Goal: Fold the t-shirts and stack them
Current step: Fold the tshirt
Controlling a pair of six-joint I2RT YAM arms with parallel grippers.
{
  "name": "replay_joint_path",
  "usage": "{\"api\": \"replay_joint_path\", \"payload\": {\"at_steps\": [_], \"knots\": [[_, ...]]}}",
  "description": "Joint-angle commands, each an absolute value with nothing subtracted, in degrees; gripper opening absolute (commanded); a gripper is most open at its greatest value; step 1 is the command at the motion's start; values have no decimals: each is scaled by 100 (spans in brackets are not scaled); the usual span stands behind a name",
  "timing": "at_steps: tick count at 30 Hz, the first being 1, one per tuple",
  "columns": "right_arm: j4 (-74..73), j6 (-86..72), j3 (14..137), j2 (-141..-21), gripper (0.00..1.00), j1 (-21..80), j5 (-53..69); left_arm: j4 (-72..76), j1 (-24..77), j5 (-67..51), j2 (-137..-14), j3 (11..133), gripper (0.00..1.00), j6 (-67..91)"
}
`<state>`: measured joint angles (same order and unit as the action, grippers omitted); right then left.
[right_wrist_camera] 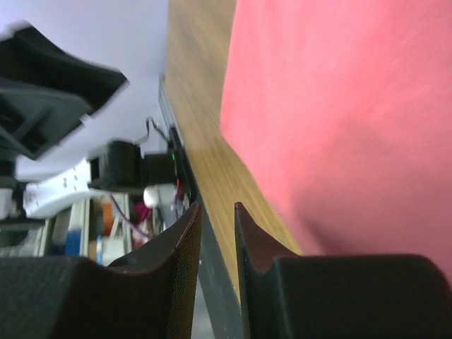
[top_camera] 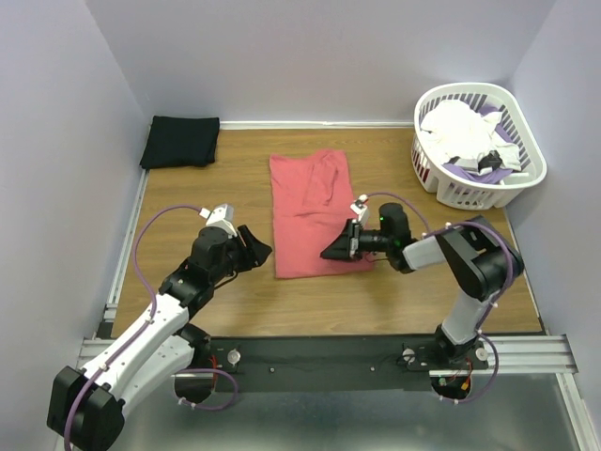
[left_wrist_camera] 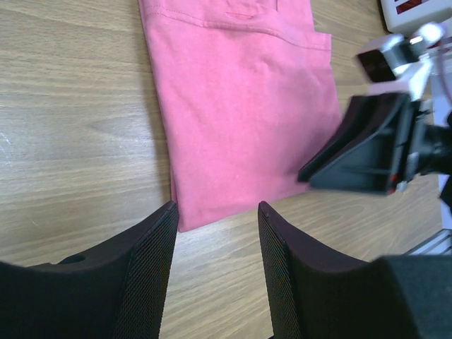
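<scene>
Both empty, the left end effector, fingers apart, and the right end effector, narrowly parted, flank the coral-red t-shirt lying flat on the table: limp, light cloth, probably best pinched at its near corners.

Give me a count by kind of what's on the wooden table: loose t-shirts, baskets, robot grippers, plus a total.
Loose t-shirts: 2, the coral-red cloth t-shirt and the folded black cloth t-shirt
Baskets: 1, the white slatted plastic basket
Robot grippers: 2, the left gripper and the right gripper
Total: 5
</scene>
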<state>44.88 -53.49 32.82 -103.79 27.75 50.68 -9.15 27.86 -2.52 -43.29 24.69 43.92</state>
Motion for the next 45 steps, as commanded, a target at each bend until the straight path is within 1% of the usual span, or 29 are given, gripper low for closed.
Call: {"api": "replay_joint_path", "payload": {"at_steps": [1,6,12,16,17,18,19,20,21,22,23,24,27,28,29,31,32,36,39,42,45], "knots": [[4307,-5028,2876,-10064,32,2181,5342,-888,2786,-149,-4377,2593,57,4298],[4315,-4668,2549,-10344,32,1601,5537,-870,2786,-184,-4430,2566,58,4289],[4324,-4421,2549,-10942,32,1450,5634,-826,2786,-184,-4491,2558,58,4289],[4254,-4482,2505,-10399,32,1441,5616,-817,2795,-289,-4614,2575,59,4272],[3845,-4335,2531,-9936,33,1441,5512,-826,2795,-325,-4640,2575,61,4271],[3345,-4115,2618,-9697,34,1450,5354,-826,2786,-360,-4667,2575,61,4271],[2043,-3530,2915,-9190,38,1459,4857,-852,2804,-386,-4780,2566,61,4271],[1413,-3524,3066,-9185,38,1459,4521,-844,2821,-413,-4781,2566,61,4289],[910,-3081,3180,-8741,41,1468,4204,-835,2830,-413,-4877,2558,62,4289],[148,-2946,3286,-8493,43,1468,3610,-835,2874,-387,-4939,2575,62,4289],[-251,-2831,3479,-8290,46,1468,3334,-844,2900,-369,-5009,2584,64,4280],[-568,-2717,3585,-8123,50,1476,3105,-861,2918,-343,-5088,2610,66,4280],[-1562,-2646,3875,-7560,59,1538,2191,-931,3075,-246,-5588,2741,68,4237],[-1782,-2646,3937,-7480,60,1590,1919,-966,3128,-229,-5703,2786,69,4236],[-2237,-2637,4007,-7358,61,1643,1359,-1045,3190,-150,-5809,2830,69,4236],[-2652,-2628,4182,-7330,64,1924,794,-1151,3383,-53,-6115,2979,71,4236],[-2994,-2637,4236,-7391,64,2021,347,-1256,3445,130,-6213,3023,73,4236],[-3305,-2794,4315,-7716,64,2566,-131,-1459,3683,404,-6574,3234,74,4271],[-3278,-2962,4420,-8014,60,2881,-193,-1555,3797,518,-6820,3392,74,4254],[-3226,-3041,4579,-8304,57,3111,-413,-1608,3876,571,-6899,3445,74,4271],[-3077,-3085,4614,-8463,55,3164,-378,-1617,3929,598,-6926,3480,74,4289]]}}
